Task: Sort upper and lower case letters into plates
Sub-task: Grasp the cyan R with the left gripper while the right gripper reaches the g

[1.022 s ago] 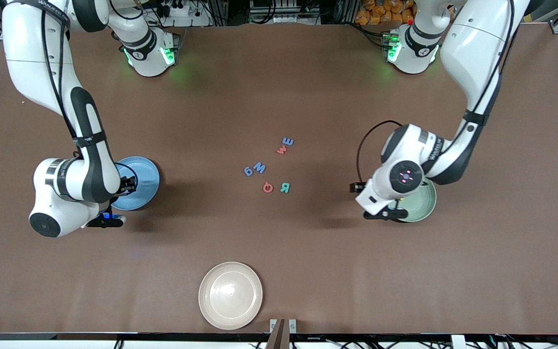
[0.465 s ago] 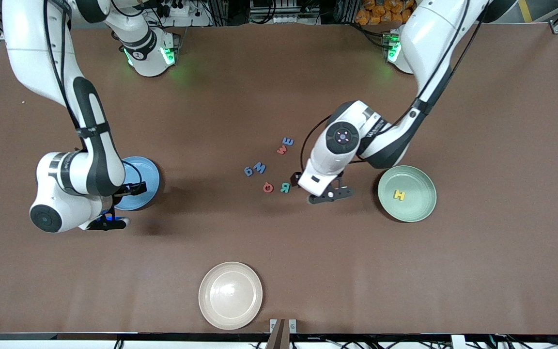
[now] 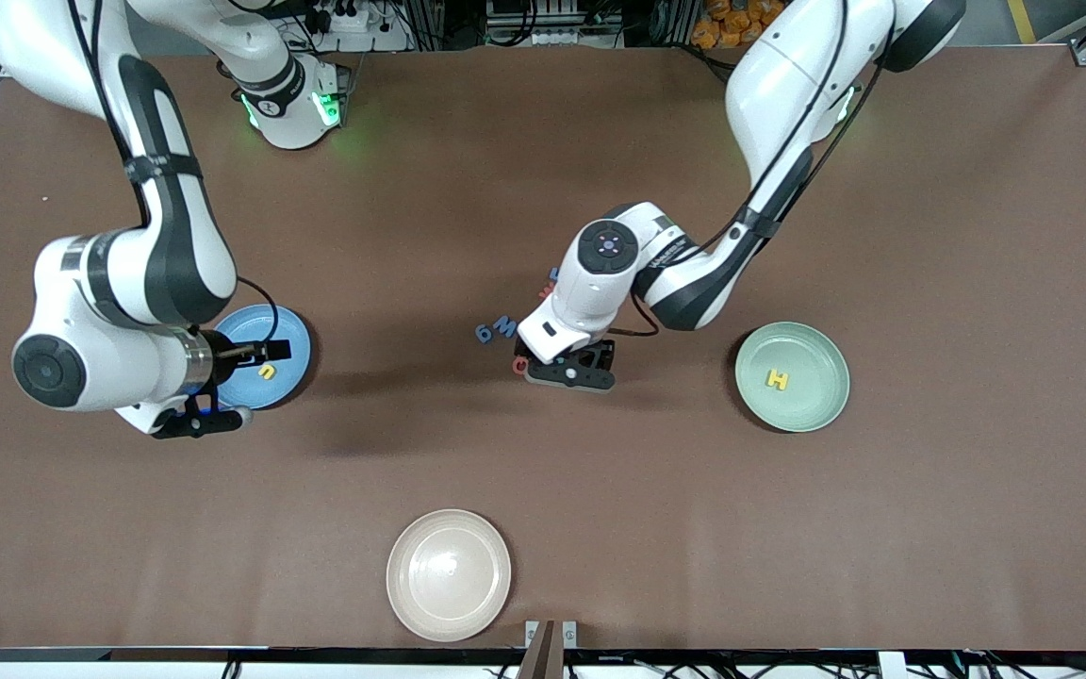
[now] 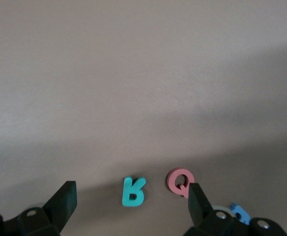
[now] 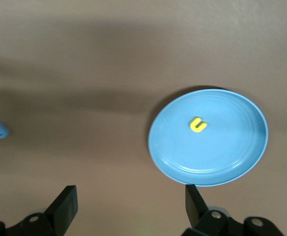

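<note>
The brown table (image 3: 977, 236) has wide bare stretches toward both arms' ends and along the edge nearest the front camera, where only a cream plate (image 3: 449, 575) sits close to that edge. The letters cluster mid-table, well apart from every plate.

The left gripper (image 4: 131, 201) hangs low over the cluster with its jaws spread wide and nothing between them. In its wrist view a teal R (image 4: 133, 191) and a coral Q (image 4: 179, 182) lie flat just beside each other, the R between the fingertips (image 4: 64, 199), the Q close by one of them. From the front, the arm covers most of the group; a blue g (image 3: 484, 332) and a blue M (image 3: 505, 326) show side by side toward the right arm's end of it.

The green plate (image 3: 812, 410) lies toward the left arm's end and holds a yellow H (image 3: 777, 379) near its middle. The blue plate (image 3: 290, 382) lies toward the right arm's end with a small yellow u (image 5: 198, 124) on it.

The right gripper (image 5: 128, 206) is raised beside the blue plate's rim, jaws wide and empty.
</note>
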{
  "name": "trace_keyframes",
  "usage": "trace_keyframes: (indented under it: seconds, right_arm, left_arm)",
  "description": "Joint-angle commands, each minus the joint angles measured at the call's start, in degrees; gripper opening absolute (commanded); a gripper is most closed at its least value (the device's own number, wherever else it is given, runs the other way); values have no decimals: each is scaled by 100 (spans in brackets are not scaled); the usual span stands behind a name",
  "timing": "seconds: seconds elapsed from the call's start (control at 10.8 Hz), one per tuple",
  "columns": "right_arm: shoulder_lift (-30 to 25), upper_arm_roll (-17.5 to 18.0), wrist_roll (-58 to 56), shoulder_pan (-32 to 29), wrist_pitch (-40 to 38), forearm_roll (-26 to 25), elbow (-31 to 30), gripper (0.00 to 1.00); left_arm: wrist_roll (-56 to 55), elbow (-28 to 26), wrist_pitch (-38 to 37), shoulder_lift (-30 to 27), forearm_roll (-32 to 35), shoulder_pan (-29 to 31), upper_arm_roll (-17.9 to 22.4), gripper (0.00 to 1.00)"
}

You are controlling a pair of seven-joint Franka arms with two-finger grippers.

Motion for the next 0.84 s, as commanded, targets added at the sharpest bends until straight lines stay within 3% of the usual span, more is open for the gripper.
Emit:
trace_keyframes:
  seconds: [0.0, 0.28, 0.56, 0.65, 0.74]
  right_arm:
    - [-411, 428, 25, 136, 30, 12, -241, 97]
    - [-868, 1183, -89, 85, 556, -40, -854, 97]
    - [-878, 1588, -89, 129, 1154, -408, -1365, 96]
    - [-878, 1746, -80, 129, 1286, -497, -1436, 96]
    - [-904, 1887, -89, 129, 1496, -559, -1584, 96]
  left_arm:
    - [134, 372, 23, 260, 322, -725, 657, 100]
    - [231, 363, 23, 435, 340, -771, 730, 100]
    - [205, 241, -11, 409, 314, -701, 730, 76]
    - [187, 136, -29, 391, 279, -701, 730, 73]
    - [65, 91, -55, 391, 261, -709, 730, 60]
